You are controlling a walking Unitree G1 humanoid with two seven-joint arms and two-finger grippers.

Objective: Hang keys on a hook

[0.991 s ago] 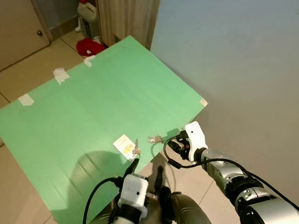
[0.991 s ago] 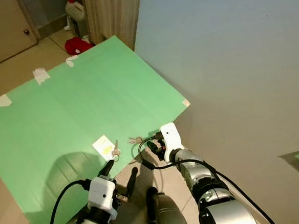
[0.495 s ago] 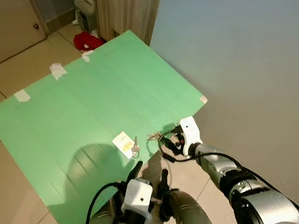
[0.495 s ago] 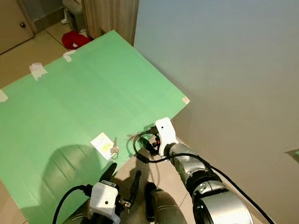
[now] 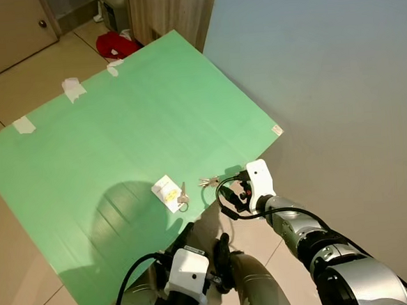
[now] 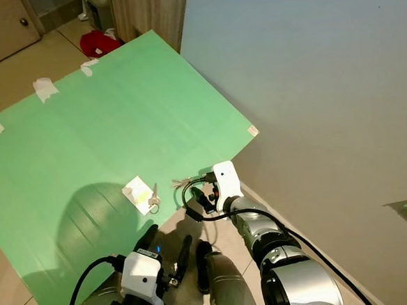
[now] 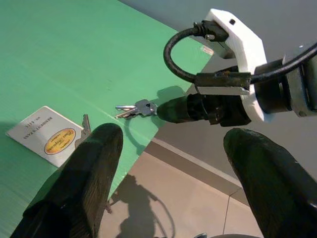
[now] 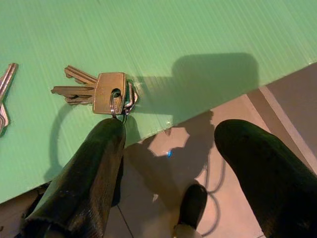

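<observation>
I see a green sheet (image 5: 132,129) taped to the tan tiled floor (image 5: 17,89), beside a pale wall (image 5: 323,67). The keys (image 8: 101,91) lie near the sheet's lower edge, centre frame, right gripper (image 8: 168,163) spread wide, one finger seemingly touching their ring. A card (image 5: 167,192) lies nearby. Left gripper (image 7: 171,178) hangs open, lower centre.

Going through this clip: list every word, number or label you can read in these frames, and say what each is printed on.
White card on the green board, beside a single key: a short line of capitals along one edge and an orange oval with dark script, all too blurred to read.
Bunch of keys by the right gripper: no legible stamp.
No other text.
</observation>
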